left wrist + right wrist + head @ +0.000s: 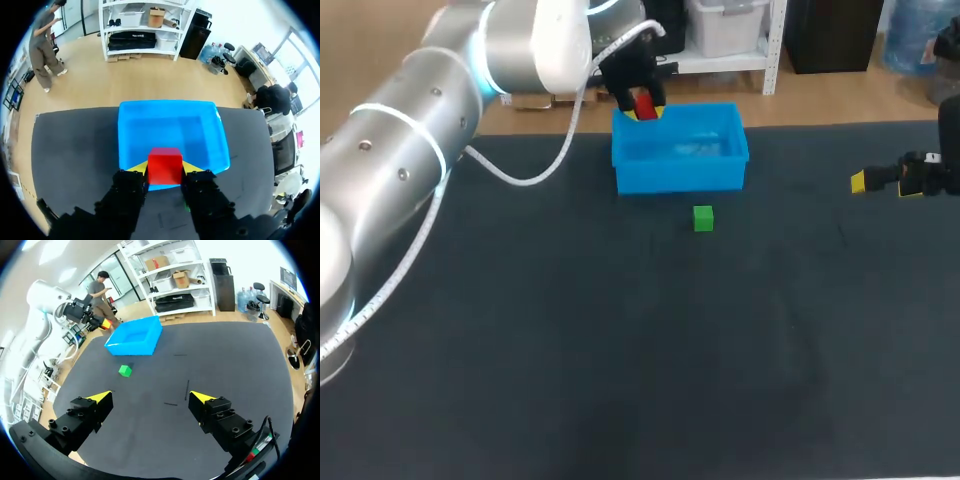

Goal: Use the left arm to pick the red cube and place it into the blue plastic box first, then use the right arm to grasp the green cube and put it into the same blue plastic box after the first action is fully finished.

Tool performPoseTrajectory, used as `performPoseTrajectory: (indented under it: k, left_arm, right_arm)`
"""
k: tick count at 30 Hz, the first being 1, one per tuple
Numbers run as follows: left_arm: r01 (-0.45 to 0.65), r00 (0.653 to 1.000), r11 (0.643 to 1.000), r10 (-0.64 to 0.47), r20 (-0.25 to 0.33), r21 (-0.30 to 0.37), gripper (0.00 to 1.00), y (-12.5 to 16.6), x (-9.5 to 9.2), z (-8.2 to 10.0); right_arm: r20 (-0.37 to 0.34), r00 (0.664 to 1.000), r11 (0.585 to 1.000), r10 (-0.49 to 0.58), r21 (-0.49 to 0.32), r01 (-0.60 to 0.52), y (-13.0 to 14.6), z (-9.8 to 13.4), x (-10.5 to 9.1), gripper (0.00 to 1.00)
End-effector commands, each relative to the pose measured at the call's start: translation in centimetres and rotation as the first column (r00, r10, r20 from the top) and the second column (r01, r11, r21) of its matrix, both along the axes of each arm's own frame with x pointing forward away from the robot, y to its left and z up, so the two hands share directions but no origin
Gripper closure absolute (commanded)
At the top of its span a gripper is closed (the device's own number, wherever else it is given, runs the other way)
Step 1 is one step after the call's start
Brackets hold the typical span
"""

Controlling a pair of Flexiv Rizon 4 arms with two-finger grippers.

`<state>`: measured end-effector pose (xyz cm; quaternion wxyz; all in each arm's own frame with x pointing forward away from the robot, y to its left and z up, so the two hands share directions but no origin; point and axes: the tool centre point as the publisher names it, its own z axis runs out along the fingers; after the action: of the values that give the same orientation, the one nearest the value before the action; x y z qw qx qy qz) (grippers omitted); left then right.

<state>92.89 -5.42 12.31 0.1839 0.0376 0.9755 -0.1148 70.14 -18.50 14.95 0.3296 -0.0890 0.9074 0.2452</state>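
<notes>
Starting on the near side of the blue plastic box (680,175): green cube (703,218) down on the table (620,380), just in front of the box's front wall, not touching it, nothing on it yet.

Well off to the box's right: right gripper (150,396), fingers spread wide with nothing between them. Nowhere close to the green cube either.

Then the box itself. Open top, bare blue floor, nothing inside as far as can be told.

Up over the box's far left corner: left gripper (165,169), pinching the red cube (165,162) from two sides, yellow tips flat against its flanks. Seen from the left wrist, cube hanging right above the box's rim on the gripper's side, with the whole opening straight ahead of the fingers. Hard to say whether fully inside the wall line or still over the edge.

So, key thing for the drop: opening ahead of and below the cube. Probably wants a nudge further toward the box's middle before letting go, otherwise a fair chance of clipping the rim and bouncing out onto the mat. No long axis to fuss over with a cube, at least.

Guessing late in step one, release not yet done, green cube step not started.
</notes>
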Motion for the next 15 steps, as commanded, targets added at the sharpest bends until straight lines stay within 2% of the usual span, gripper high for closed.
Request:
performPoseTrajectory:
  k: [1, 8, 9, 12, 15]
  left_arm:
    - [0.012, 0.999, 1.000, -0.012, -0.041, -0.002, 1.00, -0.44, 1.82, -0.69]
    - [0.018, 0.999, 1.000, -0.017, -0.044, 0.005, 1.00, -0.63, 1.96, -1.41]
    - [0.018, 0.999, 1.000, -0.018, -0.043, 0.006, 0.82, -0.65, 1.96, -1.42]
    - [0.019, 0.999, 1.000, -0.019, -0.041, 0.009, 0.02, -0.73, 1.98, -1.47]
    - [0.021, 0.999, 1.000, -0.020, -0.038, 0.013, 0.00, -0.80, 2.06, -1.45]
  right_arm:
    - [0.000, 1.000, 1.000, 0.000, -0.001, 0.000, -0.03, 0.02, -0.05, 0.00]
    - [0.000, 1.000, 1.000, 0.000, -0.001, 0.000, -0.03, 0.02, -0.05, 0.00]
    - [0.000, 1.000, 1.000, 0.000, -0.001, 0.000, -0.03, 0.02, -0.05, 0.00]
    - [0.000, 1.000, 1.000, 0.000, -0.001, 0.000, -0.03, 0.02, -0.05, 0.00]
    - [0.000, 1.000, 1.000, 0.000, -0.001, 0.000, -0.03, 0.02, -0.05, 0.00]
